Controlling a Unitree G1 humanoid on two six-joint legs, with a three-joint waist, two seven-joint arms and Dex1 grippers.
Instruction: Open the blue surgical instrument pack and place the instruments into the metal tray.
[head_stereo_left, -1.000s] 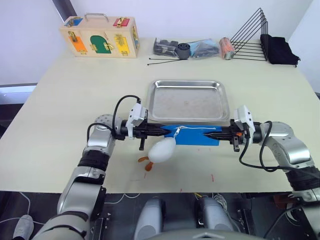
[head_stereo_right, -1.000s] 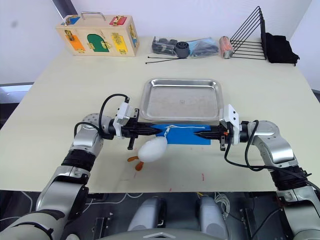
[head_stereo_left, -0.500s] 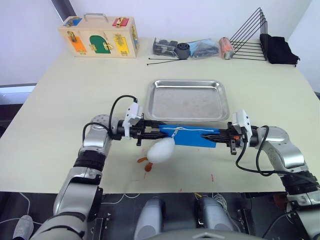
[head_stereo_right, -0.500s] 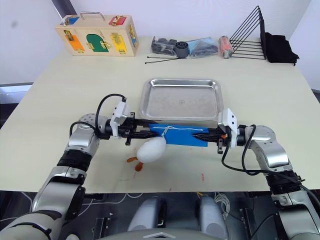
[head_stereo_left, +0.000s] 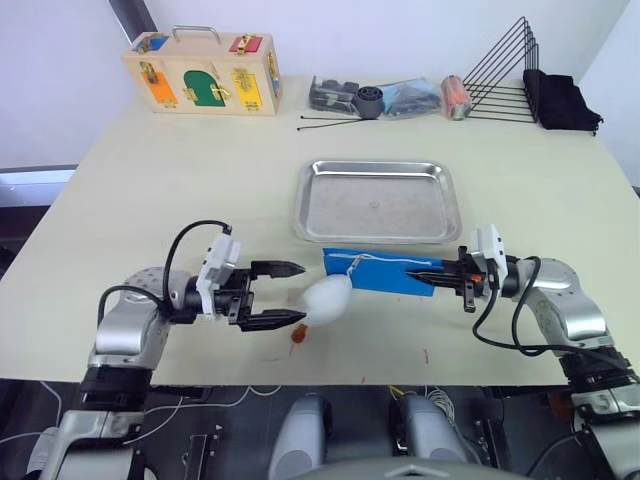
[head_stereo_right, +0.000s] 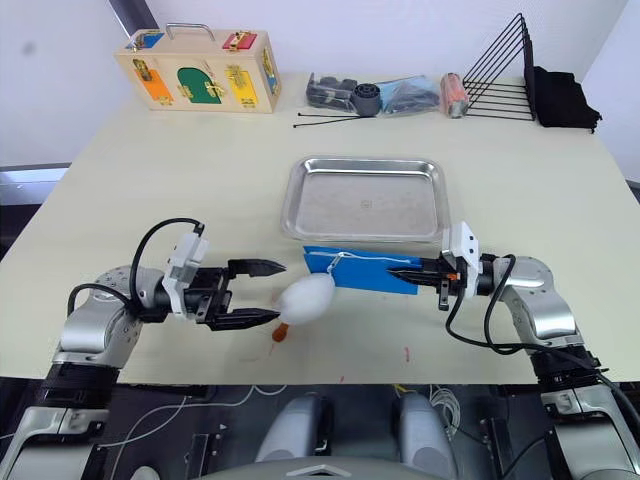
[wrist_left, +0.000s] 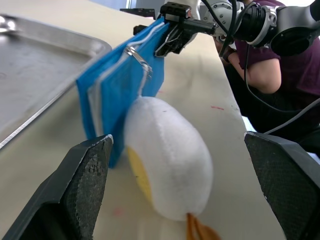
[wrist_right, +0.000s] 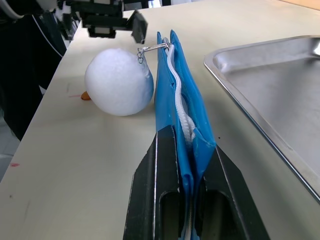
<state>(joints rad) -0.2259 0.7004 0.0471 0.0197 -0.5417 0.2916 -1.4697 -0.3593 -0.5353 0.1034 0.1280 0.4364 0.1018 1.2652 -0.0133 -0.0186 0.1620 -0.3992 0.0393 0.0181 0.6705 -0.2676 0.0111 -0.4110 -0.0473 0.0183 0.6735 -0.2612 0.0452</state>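
The blue surgical instrument pack (head_stereo_left: 375, 270) stands on edge just in front of the metal tray (head_stereo_left: 376, 205), zipper side up, with its pull (wrist_right: 150, 49) at the left end. My right gripper (head_stereo_left: 412, 271) is shut on the pack's right end, and both fingers (wrist_right: 162, 195) pinch the blue fabric. My left gripper (head_stereo_left: 298, 293) is open and apart from the pack, its fingers (wrist_left: 75, 190) spread either side of a white oval plush toy (head_stereo_left: 325, 298). The instruments are hidden. The tray holds nothing.
At the table's far edge stand a wooden latch box (head_stereo_left: 203, 75), bagged dark parts (head_stereo_left: 375, 97), a red can (head_stereo_left: 455, 95), a black wire rack (head_stereo_left: 500, 75) and black cloth (head_stereo_left: 560, 100). Long black rods (head_stereo_left: 330, 122) lie beyond the tray. A person's purple sleeve (wrist_left: 265, 65) is behind my right arm.
My left gripper let go of the pack's left end, opened wide and drew back to the left. The right gripper kept its hold and the pack barely moved.
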